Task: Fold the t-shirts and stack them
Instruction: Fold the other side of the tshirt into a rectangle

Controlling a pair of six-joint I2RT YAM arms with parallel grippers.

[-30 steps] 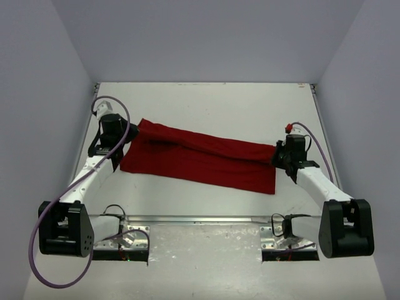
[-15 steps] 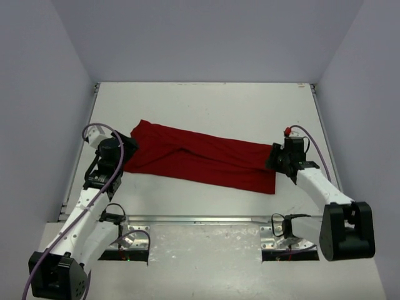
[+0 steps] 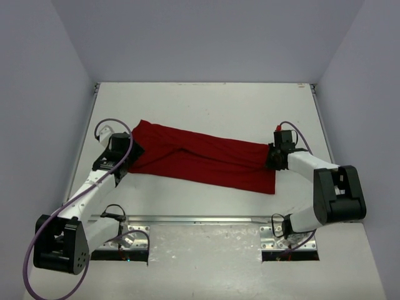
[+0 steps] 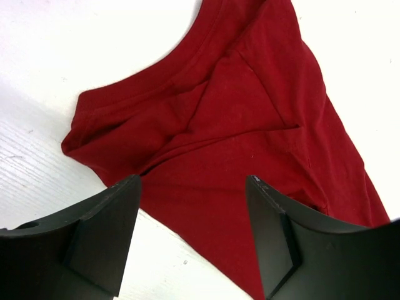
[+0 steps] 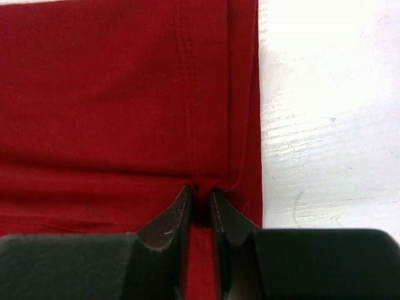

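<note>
The dark red t-shirt lies as a long folded band across the middle of the table, collar end at the left and hem end at the right. My left gripper hovers at the collar end, its fingers wide apart. In the left wrist view the collar and a folded sleeve of the t-shirt show beyond the open left gripper, which holds nothing. My right gripper sits at the hem end. In the right wrist view the right gripper pinches a small ridge of the t-shirt near its right edge.
The white table is walled by grey panels on the left, back and right. A metal rail runs along the near edge between the arm bases. Bare white tabletop shows right of the shirt's hem.
The left gripper has opened and let go of the collar end, drawing back a little, then returning over it. The right gripper opened, then closed on the hem end.
</note>
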